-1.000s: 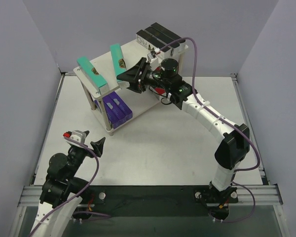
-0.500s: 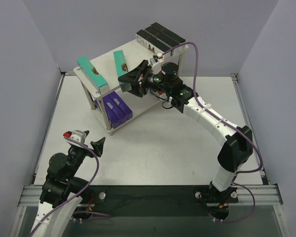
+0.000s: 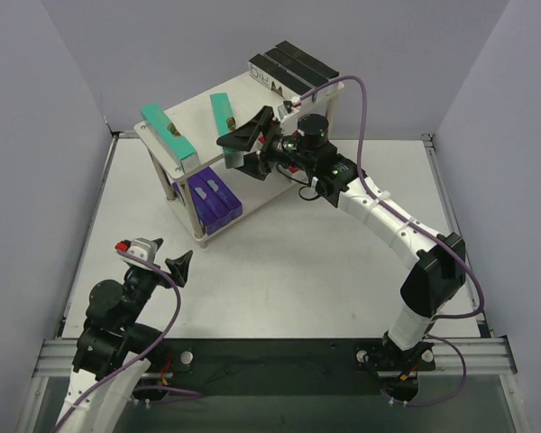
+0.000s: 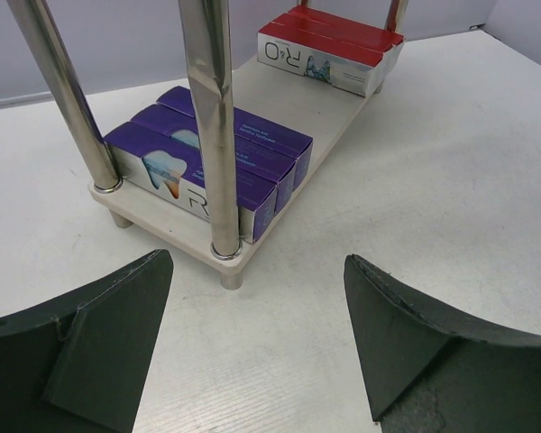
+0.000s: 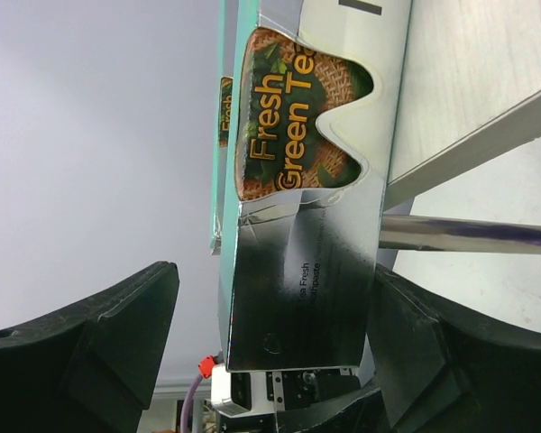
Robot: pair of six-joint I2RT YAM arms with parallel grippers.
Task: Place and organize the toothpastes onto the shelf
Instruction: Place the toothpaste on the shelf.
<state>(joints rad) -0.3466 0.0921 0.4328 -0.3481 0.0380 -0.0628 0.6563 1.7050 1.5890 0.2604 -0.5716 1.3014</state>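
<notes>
Top external view: my right arm reaches from its base at the near right, elbow bent, across the table to the top board of the shelf. The wrist is rolled so my right gripper lies sideways at the near end of a teal carton. That carton lies on the top board, apart from a second teal carton to its left.

From the right wrist, my jaws stand wide on either side of the carton's end, with a clear gap on one side. Whether the other pad touches it, I cannot tell.

Black cartons sit at the board's far end. Purple cartons and red cartons lie on the lower board.

My left arm is folded by its base. My left gripper is wide and empty, facing the shelf.
</notes>
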